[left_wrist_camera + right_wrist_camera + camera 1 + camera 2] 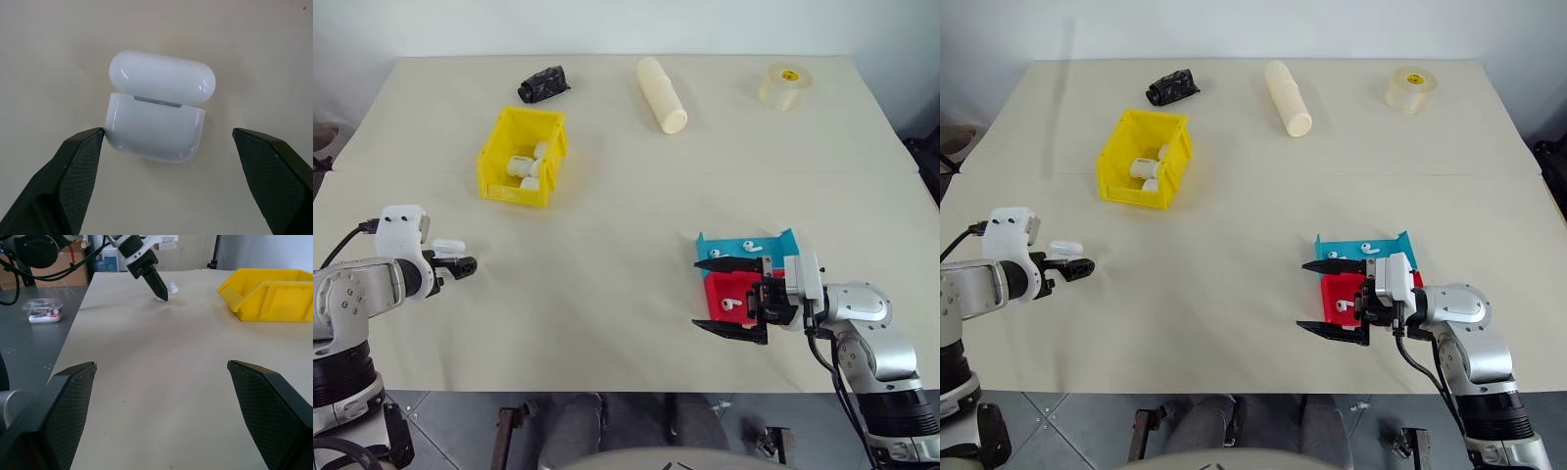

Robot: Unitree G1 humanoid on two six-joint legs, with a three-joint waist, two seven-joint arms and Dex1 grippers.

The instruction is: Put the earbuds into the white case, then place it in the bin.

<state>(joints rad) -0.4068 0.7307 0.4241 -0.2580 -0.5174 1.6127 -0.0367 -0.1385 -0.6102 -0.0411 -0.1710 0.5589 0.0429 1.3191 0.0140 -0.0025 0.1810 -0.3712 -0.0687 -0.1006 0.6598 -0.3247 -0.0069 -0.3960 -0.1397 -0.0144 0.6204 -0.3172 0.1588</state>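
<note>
White case (448, 246) partly hidden behind left pincer (462, 265); bin (274, 296) cut off by edge.

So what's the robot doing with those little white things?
It's tidying earbuds away. Its left pincer is wide open around a white case lying on the table with its lid up, one finger touching it. Its right pincer hangs open over the blue tray and red tray, where earbuds wait. The yellow bin already has white pieces inside.

The bin (522, 157) is showing bright yellow, the white case (155, 112) glossy white, one tray (744, 246) blue beside another tray (725, 297) showing red, and the tape roll (784, 85) is looking pale translucent.
</note>
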